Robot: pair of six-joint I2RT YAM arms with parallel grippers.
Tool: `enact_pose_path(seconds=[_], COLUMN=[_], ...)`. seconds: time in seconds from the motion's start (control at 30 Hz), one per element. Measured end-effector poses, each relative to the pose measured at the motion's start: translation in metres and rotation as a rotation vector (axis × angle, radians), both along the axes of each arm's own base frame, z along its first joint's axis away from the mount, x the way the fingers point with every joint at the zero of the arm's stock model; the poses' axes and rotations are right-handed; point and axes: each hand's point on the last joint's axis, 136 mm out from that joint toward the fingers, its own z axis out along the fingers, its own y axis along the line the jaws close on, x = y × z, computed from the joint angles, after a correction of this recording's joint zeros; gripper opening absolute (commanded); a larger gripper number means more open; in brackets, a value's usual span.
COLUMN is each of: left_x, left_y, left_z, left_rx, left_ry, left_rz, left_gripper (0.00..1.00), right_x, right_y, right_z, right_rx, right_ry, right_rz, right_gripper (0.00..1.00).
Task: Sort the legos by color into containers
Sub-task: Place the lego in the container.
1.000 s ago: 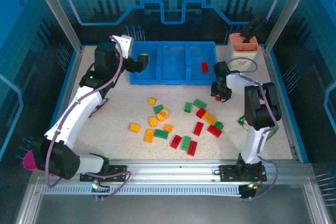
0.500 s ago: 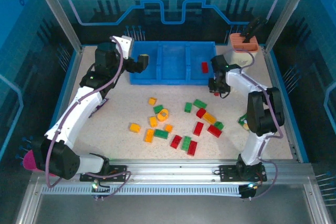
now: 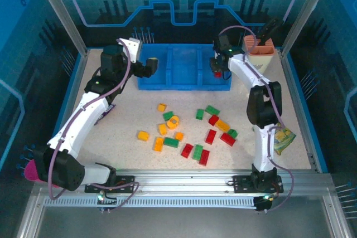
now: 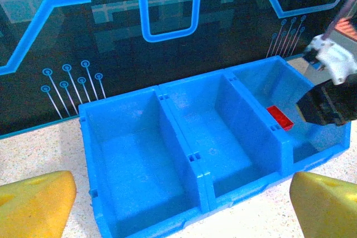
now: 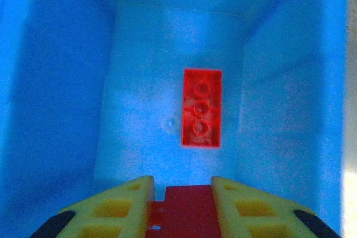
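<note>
Fingers (image 5: 111, 207), yellow, of the right gripper (image 5: 181, 188): pinching a red lego (image 5: 181, 210) between them, set narrow on its width, and hanging it over the right-hand compartment (image 5: 279, 115) of the blue bin tray (image 3: 184, 86). Farther down, a second red lego (image 5: 201, 107) is lying flat, studs down, on that compartment's floor, apart from the walls. Step in hand, as judged: delivering a red piece to the compartment taking red, the carry being all but done. The next move is calling for a plain opening of the fingers, perhaps after a slight lowering, so that the piece is dropping inside the walls and not bouncing onto the rim. After that it is calling for a trip to the loose legos (image 3: 211, 136), red, green and orange-yellow, which are lying scattered about the middle of the table (image 3: 122, 104), well apart from the tray. Right arm: rising from its base at the table's near edge, running up the right side and bending leftward at the far edge, wrist pointing down into the tray near the far right corner. Left arm: stretching from the near left corner toward the far edge, the left gripper (image 3: 152, 66) hovering at the tray's left end, its fingers (image 4: 33, 207) standing wide apart and holding nothing. The left and middle compartments before it are showing bare floors.
</note>
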Motion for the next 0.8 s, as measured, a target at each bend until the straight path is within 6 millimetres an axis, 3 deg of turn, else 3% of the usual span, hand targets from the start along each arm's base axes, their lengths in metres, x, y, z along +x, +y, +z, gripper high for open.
enact_pose_path(seconds=[0.37, 0.57, 0.8], left_x=[0.0, -0.001, 0.0], left_y=[0.001, 0.001, 0.0], left_z=[0.001, -0.001, 0.002], left_rx=[0.002, 0.004, -0.001], left_ry=[-0.003, 0.005, 0.022], left_rz=[0.008, 0.008, 0.007], left_gripper=[0.99, 0.99, 1.0], right_x=[0.048, 0.057, 0.057], right_y=[0.013, 0.019, 0.018], right_z=[-0.039, -0.058, -0.059], right_rx=[-0.014, 0.004, 0.011], right_ry=[-0.009, 0.006, 0.008], right_rz=[0.037, 0.05, 0.051], right_gripper=[0.32, 0.35, 0.38])
